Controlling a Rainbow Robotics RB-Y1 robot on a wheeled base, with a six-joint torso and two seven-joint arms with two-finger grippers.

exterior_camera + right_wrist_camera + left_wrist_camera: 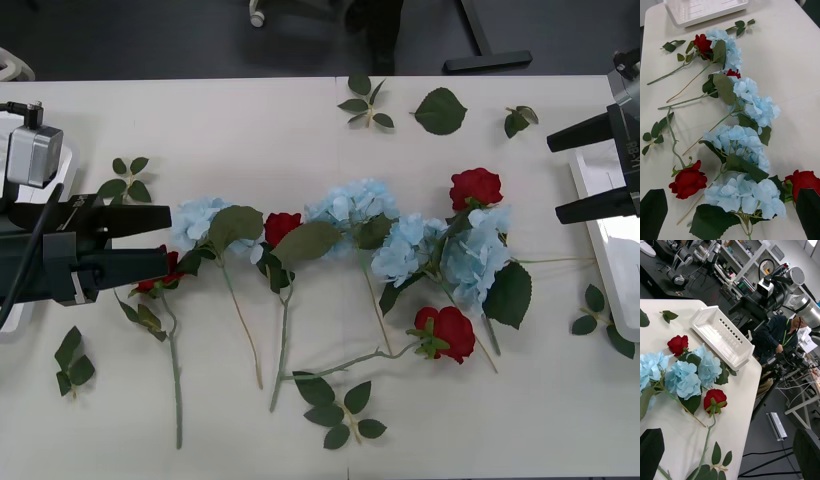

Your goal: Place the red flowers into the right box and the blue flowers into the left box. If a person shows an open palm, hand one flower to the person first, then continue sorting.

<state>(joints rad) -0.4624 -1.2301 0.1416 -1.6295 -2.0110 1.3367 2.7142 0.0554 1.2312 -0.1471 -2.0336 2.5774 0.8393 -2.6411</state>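
Left gripper: black fingers apart, nothing between them, at the left end of the flower row, tips just beside the leftmost blue flower and over the leftmost red rose

Right gripper: black fingers apart, empty, at the right edge of the table, above the right box, well apart from the nearest flowers

Flowers: laid in a loose row across the middle of the table, stems pointing toward the robot
- Blue flowers: leftmost head near the left gripper; second head at mid-table; third head and fourth head side by side toward the right, touching each other
- Red roses: one partly hidden under the left fingers; one between the first and second blue heads; one at the far side of the rightmost blue head, touching it; one nearer the robot, below the right-hand blue heads, on a curved stem
- Loose leaf sprigs scattered around the row, apart from the flowers

Boxes: both white, none of the flowers inside
- Right box: at the right table edge, slotted wall visible in the left wrist view
- Left box: at the left table edge, beyond the leftmost flowers in the right wrist view, ribbed base visible
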